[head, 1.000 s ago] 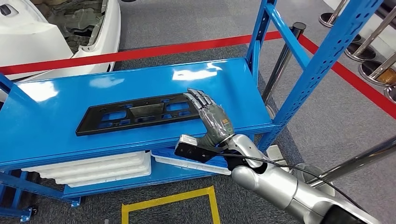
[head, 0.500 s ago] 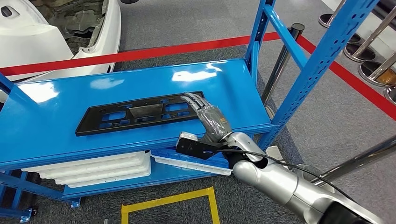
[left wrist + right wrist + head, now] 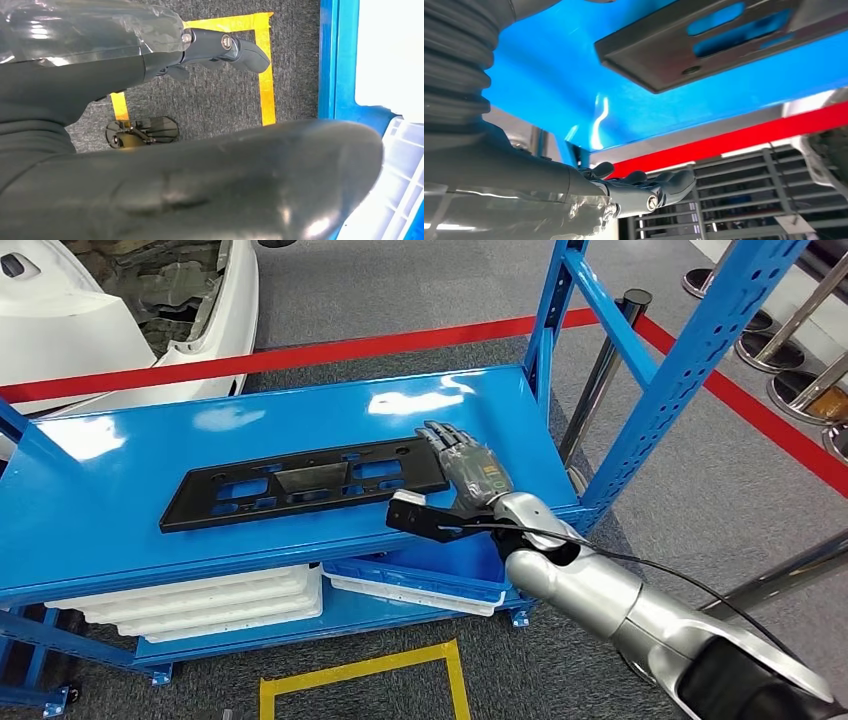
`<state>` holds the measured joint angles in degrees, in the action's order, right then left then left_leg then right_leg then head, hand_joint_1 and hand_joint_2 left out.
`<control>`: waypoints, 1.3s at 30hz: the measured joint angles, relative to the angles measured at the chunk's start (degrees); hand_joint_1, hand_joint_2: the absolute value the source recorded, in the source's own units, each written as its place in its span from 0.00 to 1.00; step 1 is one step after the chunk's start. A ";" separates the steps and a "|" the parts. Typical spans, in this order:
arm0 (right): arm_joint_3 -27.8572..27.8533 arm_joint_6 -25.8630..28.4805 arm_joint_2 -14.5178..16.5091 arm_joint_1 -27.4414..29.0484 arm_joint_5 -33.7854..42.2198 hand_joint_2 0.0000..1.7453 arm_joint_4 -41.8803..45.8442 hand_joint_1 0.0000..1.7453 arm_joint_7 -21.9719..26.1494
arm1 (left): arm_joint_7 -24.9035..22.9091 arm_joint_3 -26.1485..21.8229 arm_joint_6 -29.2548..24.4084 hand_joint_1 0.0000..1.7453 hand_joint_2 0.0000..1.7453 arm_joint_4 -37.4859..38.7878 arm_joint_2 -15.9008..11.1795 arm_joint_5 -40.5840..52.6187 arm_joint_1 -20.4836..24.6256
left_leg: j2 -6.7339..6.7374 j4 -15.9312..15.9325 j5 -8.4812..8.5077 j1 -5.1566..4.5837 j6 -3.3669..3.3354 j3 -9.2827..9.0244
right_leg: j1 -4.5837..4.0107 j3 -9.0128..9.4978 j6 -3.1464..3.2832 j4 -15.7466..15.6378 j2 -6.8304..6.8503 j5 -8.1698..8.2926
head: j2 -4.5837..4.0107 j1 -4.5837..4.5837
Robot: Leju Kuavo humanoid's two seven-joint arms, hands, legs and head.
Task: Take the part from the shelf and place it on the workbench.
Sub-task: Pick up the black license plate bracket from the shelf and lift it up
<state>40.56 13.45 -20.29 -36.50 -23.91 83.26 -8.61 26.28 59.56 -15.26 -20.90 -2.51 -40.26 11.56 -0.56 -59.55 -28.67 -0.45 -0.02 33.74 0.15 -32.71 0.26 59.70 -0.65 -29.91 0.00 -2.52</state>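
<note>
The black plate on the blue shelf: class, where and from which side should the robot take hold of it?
Probably the right short end of the black plate. It lies flat and thin, so the long faces offer little to pinch. The right hand sits just beyond that end; its fingers could likely close over the edge from there.

Head cam: we look forward and down from high onto the blue shelf point(image 3: 300, 410), medium range. Right wrist cam sits close behind the right robot hand point(image 3: 634, 192), grazing low across the same shelf deck point(image 3: 549, 90). Left wrist cam hangs behind the left robot hand point(image 3: 220, 47), facing the floor point(image 3: 215, 100) beside the shelf edge.
</note>
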 joint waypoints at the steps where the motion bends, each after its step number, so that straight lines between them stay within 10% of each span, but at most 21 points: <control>1: 0.12 -0.53 -0.10 -0.24 -0.09 1.00 -0.46 0.00 -0.42 | -0.08 0.00 0.00 0.00 0.00 0.00 0.00 0.00 0.00 | 0.00 0.00 0.00 0.00 0.00 0.00 | 0.00 0.00 0.00 0.00 0.00 0.00 | 0.00 0.00; 39: 8.33 -0.22 2.54 -8.35 4.87 1.00 -16.85 0.00 9.67 | -1.26 0.02 -0.73 0.00 0.00 -0.11 0.06 -0.04 0.08 | -0.01 0.03 0.00 0.00 0.00 -0.03 | -0.01 0.05 0.00 0.00 0.03 0.00 | 0.00 0.01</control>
<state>48.89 13.23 -17.75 -44.85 -19.04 66.41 1.06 25.03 59.58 -15.99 -21.00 -2.45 -40.30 11.64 -0.56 -59.51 -28.67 -0.45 -0.02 33.71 0.14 -32.66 0.27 59.71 -0.61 -29.91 0.00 -2.52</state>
